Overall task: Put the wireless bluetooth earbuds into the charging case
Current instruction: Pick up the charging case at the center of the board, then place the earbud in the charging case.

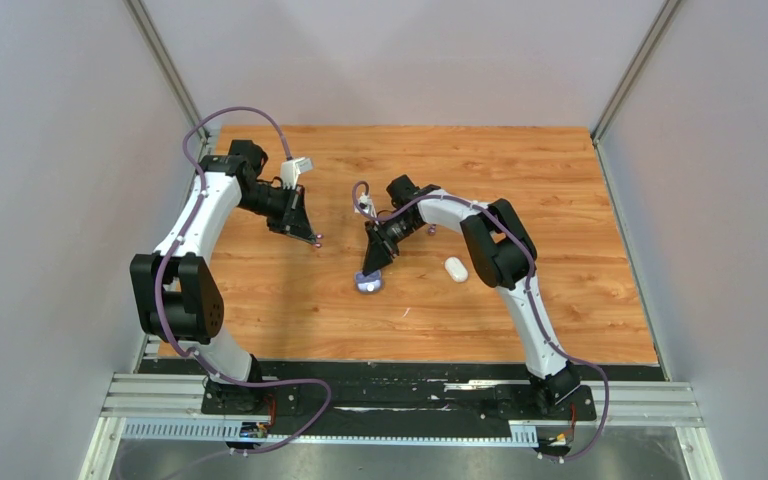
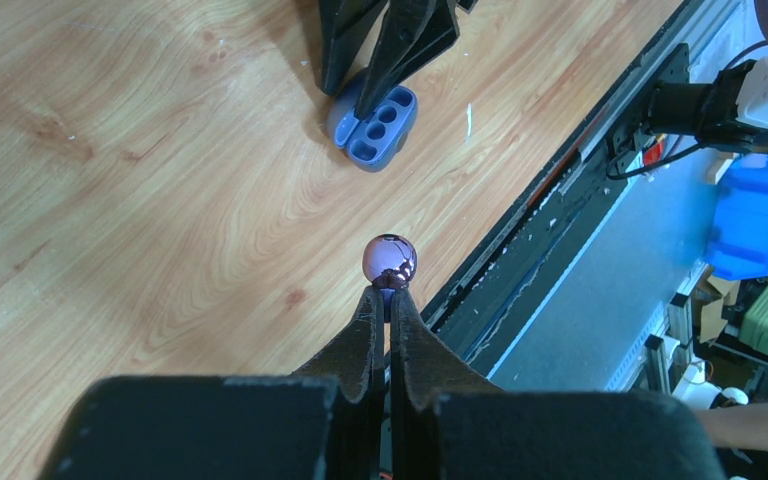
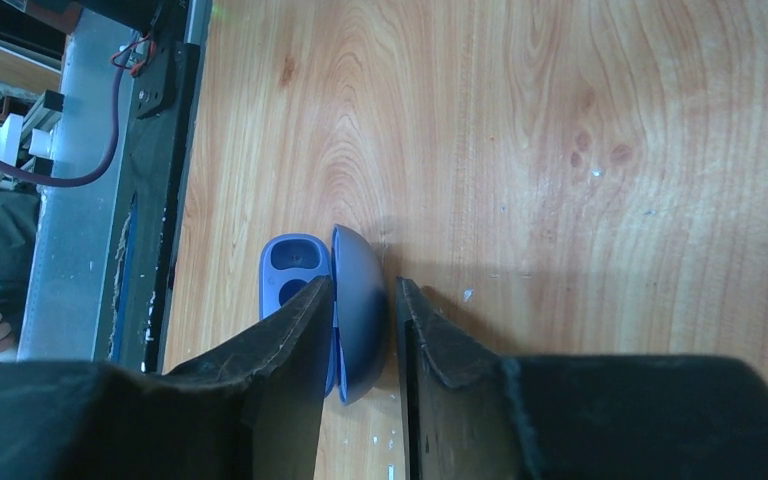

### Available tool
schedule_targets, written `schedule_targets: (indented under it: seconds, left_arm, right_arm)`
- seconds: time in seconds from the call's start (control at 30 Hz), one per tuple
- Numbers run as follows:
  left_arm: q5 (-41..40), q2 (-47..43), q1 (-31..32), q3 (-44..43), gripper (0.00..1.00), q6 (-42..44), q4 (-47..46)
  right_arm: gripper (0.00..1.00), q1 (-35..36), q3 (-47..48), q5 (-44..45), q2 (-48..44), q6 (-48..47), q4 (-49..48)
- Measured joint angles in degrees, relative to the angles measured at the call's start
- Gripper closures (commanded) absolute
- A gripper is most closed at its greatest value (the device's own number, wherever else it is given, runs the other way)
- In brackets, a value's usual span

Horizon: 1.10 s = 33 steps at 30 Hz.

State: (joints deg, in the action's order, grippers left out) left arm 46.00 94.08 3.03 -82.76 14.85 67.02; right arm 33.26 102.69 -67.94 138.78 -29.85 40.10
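Overhead view of a wooden desk with two robot arms reaching in from the near edge. The left end effector is pinched narrow on a dark purple earbud, a glossy round bead gripped at the very tips of the fingers. The bud is apart from the charging case, which sits on the desk near the middle. This pebble-shaped, blue-grey case stands open, with dark hollows showing in its base. The right end effector comes down over the case with its fingers partly apart, one on each side of the raised lid. Whether they actually clamp the lid cannot be told. A closed white case lies on the desk just right of the right arm's wrist.
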Motion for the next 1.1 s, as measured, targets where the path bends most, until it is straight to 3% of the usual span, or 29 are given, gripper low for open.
schedule_targets:
  seconds: [0.33,0.5,0.73,0.87,1.1]
  left_arm:
    - [0.2,0.0,0.0,0.0,1.0,0.0,0.0]
    - [0.4,0.0,0.0,0.0,1.0,0.0,0.0]
    - [2.3,0.0,0.0,-2.1,1.0,3.2,1.1]
    - [6.3,-0.9,0.0,-4.7,1.0,8.6,0.4]
    - [9.7,-12.4,2.8,-2.7,1.0,16.7,-9.6]
  right_arm:
    - [0.86,0.0,0.0,0.2,0.0,-2.1,1.4]
    - [1.0,0.0,0.4,0.5,0.0,-2.3,1.9]
    - [1.0,0.0,5.6,5.4,-1.8,-3.1,2.5]
    - [1.0,0.0,7.0,10.5,-8.0,-3.9,1.0]
    - [1.0,0.1,7.0,17.9,-19.6,-3.0,-5.3]
